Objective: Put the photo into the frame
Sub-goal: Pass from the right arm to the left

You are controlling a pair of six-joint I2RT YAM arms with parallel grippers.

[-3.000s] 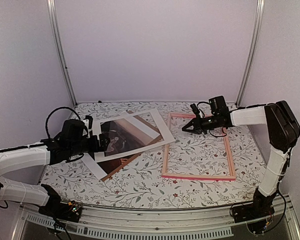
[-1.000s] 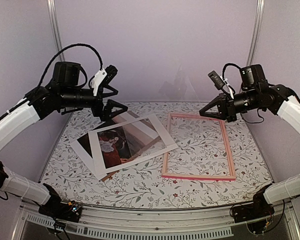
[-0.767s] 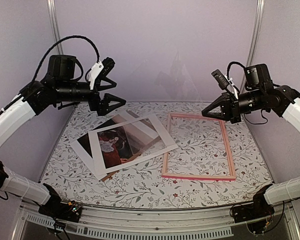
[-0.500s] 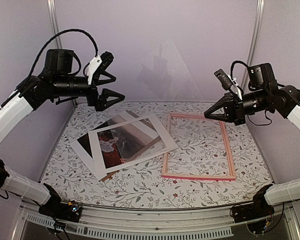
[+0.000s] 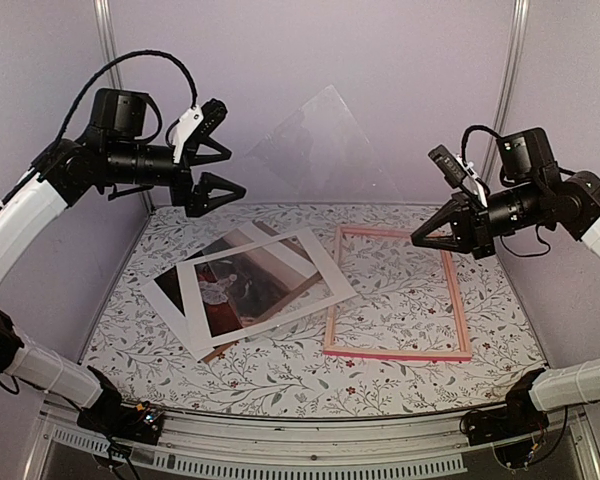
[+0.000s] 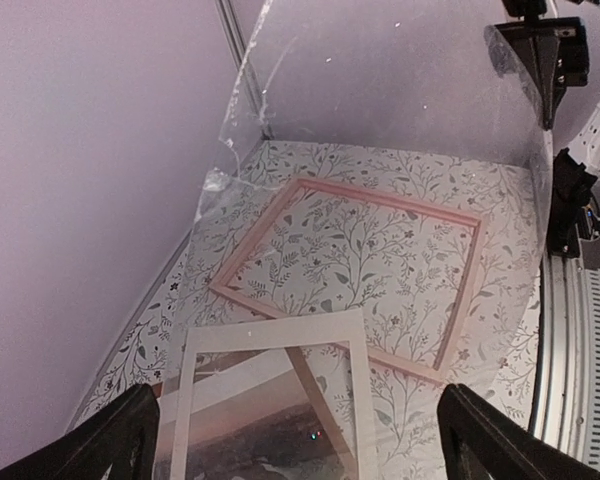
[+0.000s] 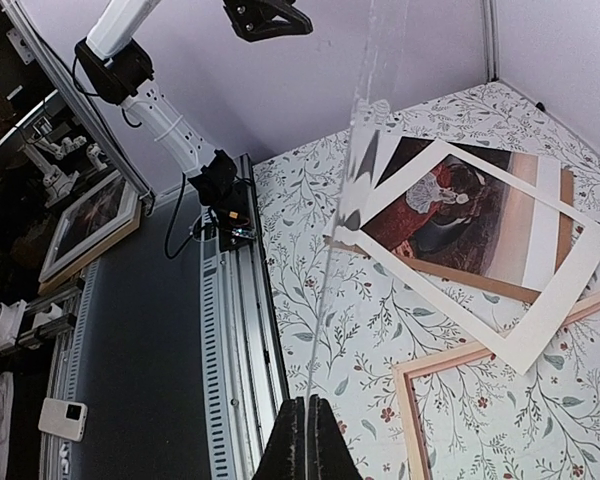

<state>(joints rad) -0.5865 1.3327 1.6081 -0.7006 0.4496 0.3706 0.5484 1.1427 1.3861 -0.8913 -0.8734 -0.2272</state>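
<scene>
My right gripper (image 5: 416, 241) is shut on the lower corner of a clear sheet (image 5: 320, 140) and holds it up in the air, tilted, over the back of the table. In the right wrist view the sheet (image 7: 336, 216) runs edge-on up from the closed jaws (image 7: 307, 405). My left gripper (image 5: 235, 170) is open and empty, raised high at the left, apart from the sheet. The photo (image 5: 230, 290) lies on the table under a white mat board (image 5: 320, 270). The pink frame (image 5: 458, 300) lies flat to its right, with nothing inside it.
A brown backing board (image 5: 220, 350) sticks out under the mat board. The floral table is walled at the back and sides, with metal posts (image 5: 115, 100) in the back corners. In the left wrist view the frame (image 6: 380, 205) shows through the sheet (image 6: 380, 90).
Both arms have risen from table height. The right gripper has lifted the clear sheet, which now tilts further up. The left gripper has moved up and slightly right, open.
</scene>
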